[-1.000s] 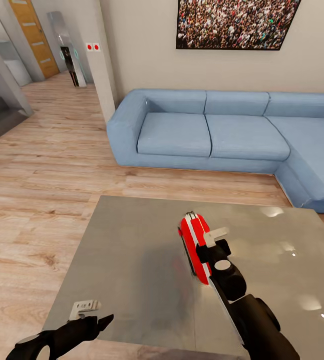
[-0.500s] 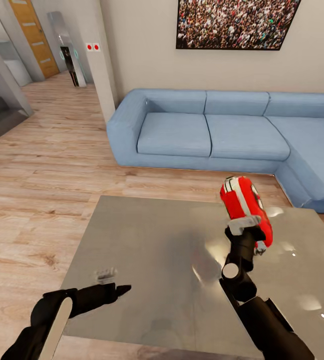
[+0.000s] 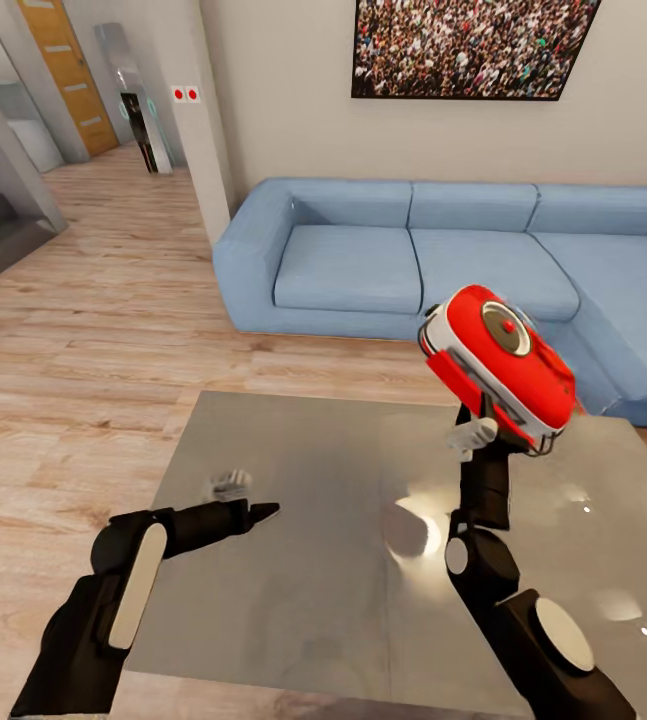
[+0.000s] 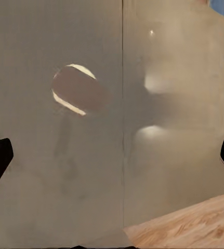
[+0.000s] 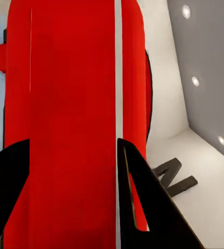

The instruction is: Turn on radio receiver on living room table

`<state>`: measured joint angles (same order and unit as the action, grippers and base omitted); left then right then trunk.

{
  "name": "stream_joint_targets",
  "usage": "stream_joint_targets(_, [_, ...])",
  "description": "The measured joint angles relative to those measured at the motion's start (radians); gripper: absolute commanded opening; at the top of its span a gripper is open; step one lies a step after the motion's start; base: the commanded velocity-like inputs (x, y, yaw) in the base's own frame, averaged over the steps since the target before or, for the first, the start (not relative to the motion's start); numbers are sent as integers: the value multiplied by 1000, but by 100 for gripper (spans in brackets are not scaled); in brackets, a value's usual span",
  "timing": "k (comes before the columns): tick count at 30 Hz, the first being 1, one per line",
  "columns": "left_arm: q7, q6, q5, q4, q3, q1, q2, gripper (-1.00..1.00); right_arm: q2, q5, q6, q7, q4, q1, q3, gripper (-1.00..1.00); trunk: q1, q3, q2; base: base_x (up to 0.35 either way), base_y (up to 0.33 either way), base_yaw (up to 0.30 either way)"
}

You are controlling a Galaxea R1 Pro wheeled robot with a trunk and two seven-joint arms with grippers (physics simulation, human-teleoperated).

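Radio receiver (image 3: 498, 366) has risen well clear of the table (image 3: 293, 540), now tilted w/ dial face up, clamped in right gripper (image 3: 483, 428). Left gripper (image 3: 246, 500) has moved fwd over table, fingers spread wide, holding nothing.

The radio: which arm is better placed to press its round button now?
Left, probably. The right gripper holds the radio raised above the table, round button facing up. The left gripper hovers free, jaws open, over the table.
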<state>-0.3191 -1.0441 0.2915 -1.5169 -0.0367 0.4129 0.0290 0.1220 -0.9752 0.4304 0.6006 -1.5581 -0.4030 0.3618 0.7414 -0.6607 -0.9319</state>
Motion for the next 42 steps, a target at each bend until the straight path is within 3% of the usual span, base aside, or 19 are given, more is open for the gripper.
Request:
stream_joint_targets(3, [0, 0, 1, 2, 0, 21, 1, 100, 15, -38, -51, -83, 1, 0, -2, -100, 0, 0, 0, 0, 0, 0])
stream_joint_targets(8, [0, -1, 4, 8, 1, 42, 2, 100, 100, -92, -107, -192, 0, 0, -5, -100, 0, 0, 0, 0, 0, 0])
stream_joint_targets(13, [0, -1, 2, 10, 4, 51, 1, 100, 186, -105, -162, -214, -3, 0, -5, -100, 0, 0, 0, 0, 0, 0])
stream_joint_targets(18, [0, -1, 2, 14, 6, 75, 0, 100, 248, -106, -203, -224, -6, 3, -3, -100, 0, 0, 0, 0, 0, 0])
stream_joint_targets(25, [1, -1, -5, 20, 12, 98, -3, 100, 293, -123, -245, -256, -8, 77, 24, -100, 0, 0, 0, 0, 0, 0])
stream_joint_targets(33, [1, -1, -36, 27, 22, 127, -2, 100, 385, -294, -262, -257, -9, 176, 157, -100, 0, 0, 0, 0, 0, 0])
stream_joint_targets(42, [0, -1, -41, 33, 37, 134, -1, 100, 422, -324, -268, -191, -11, 270, 181, -100, 0, 0, 0, 0, 0, 0])
